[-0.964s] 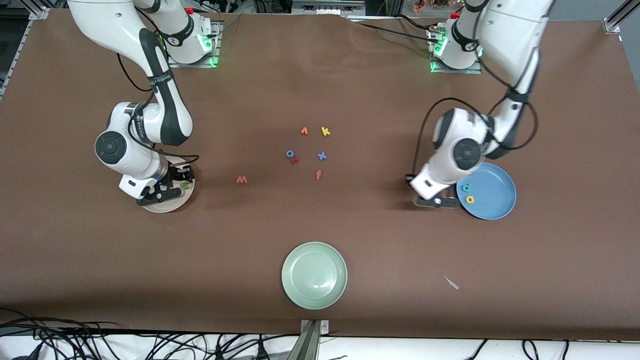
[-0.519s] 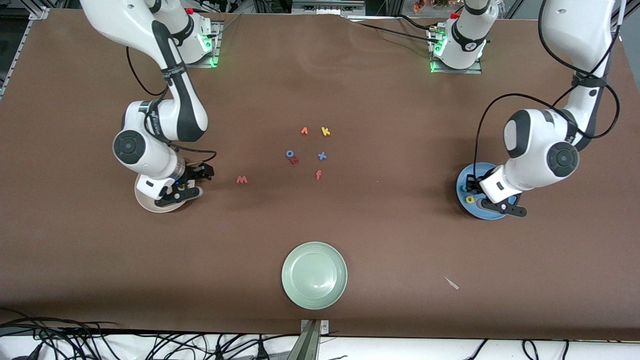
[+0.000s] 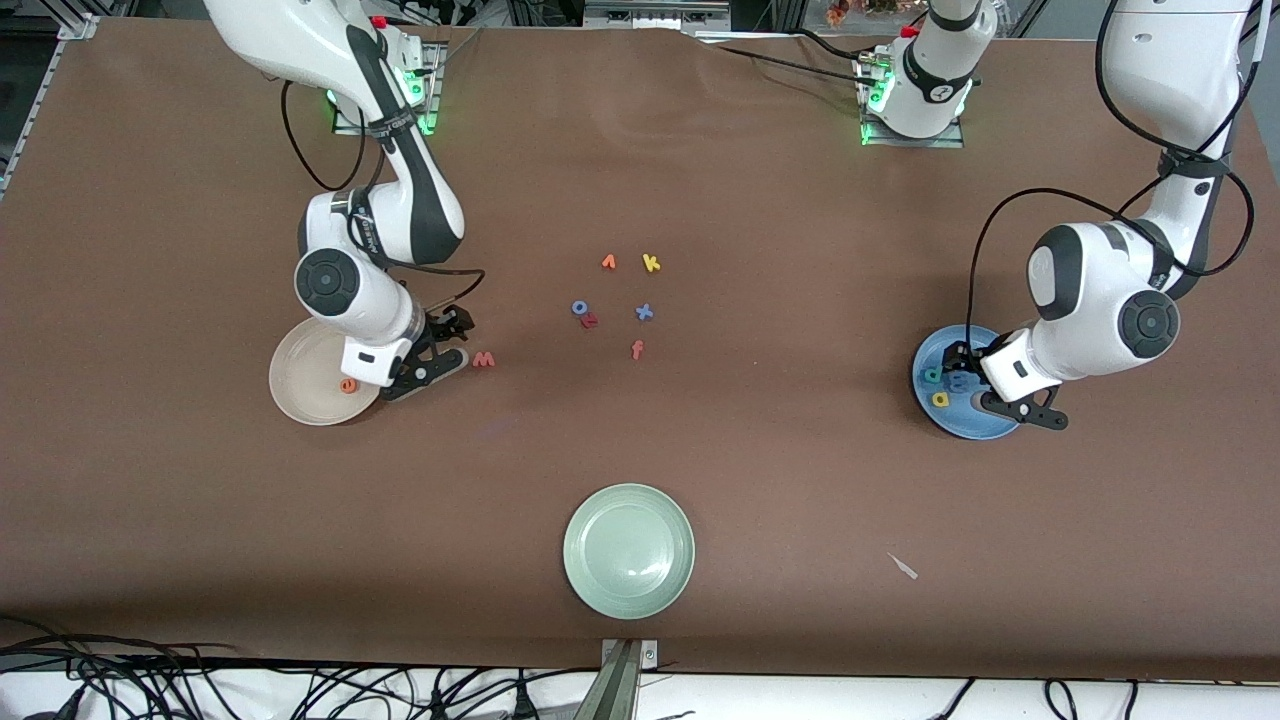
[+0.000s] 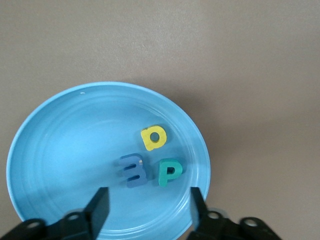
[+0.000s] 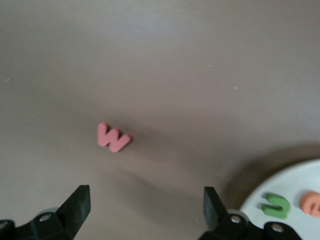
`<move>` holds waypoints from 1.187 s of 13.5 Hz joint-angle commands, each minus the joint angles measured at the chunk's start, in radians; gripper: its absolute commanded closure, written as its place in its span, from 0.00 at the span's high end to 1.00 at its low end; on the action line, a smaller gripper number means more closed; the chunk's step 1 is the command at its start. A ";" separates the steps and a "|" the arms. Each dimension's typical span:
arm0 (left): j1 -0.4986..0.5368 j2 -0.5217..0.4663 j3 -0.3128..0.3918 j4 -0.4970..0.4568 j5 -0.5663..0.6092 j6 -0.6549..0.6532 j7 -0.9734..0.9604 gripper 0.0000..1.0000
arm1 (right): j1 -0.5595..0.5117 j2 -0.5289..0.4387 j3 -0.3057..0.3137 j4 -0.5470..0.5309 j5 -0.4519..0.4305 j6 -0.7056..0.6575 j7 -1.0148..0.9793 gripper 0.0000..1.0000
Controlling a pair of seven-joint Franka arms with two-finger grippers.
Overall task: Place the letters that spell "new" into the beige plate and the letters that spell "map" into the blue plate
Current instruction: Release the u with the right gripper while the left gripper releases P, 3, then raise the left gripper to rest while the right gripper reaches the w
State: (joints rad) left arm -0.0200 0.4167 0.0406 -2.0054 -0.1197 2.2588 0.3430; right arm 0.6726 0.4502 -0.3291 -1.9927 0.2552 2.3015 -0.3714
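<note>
front: right gripper [image 3: 440,352] between beige plate [image 3: 300,395] and salmon w [image 3: 484,359], left gripper [image 3: 1000,395] over blue plate [image 3: 950,420] | left wrist: fingers [image 4: 98,212] spread, empty; m [image 4: 132,171], a [image 4: 153,138], p [image 4: 169,172] in plate just ahead | right wrist: jaws wide, empty; w [image 5: 113,138] on table ahead; green n [image 5: 276,205], orange e [image 5: 312,202] in plate

the blue plate [image 4: 45,135] holds yellow "a" [image 4: 154,137], periwinkle "m" [image 4: 131,170] and teal "p" [image 4: 169,172]. the beige plate [image 3: 300,375] holds green "n" [image 5: 276,205] and orange "e" [image 3: 348,385]; salmon "w" [image 3: 484,359] lies flat on the table beside it.
</note>
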 commanded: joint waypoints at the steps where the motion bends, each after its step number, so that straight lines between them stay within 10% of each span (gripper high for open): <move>1: 0.002 -0.019 -0.002 -0.059 0.014 -0.002 0.002 1.00 | -0.002 -0.018 0.028 -0.023 -0.001 0.007 -0.081 1.00; 9: 0.040 -0.327 -0.005 -0.119 0.014 -0.016 0.007 1.00 | -0.002 0.018 0.042 -0.098 0.001 0.217 -0.616 1.00; 16: 0.066 -0.624 -0.008 -0.002 0.141 -0.431 -0.042 1.00 | 0.004 0.065 0.073 -0.071 0.001 0.260 -0.699 1.00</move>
State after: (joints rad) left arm 0.0402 -0.1569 0.0422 -2.0563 -0.0325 1.9362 0.3352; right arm 0.6737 0.4963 -0.2602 -2.0801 0.2542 2.5445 -1.0314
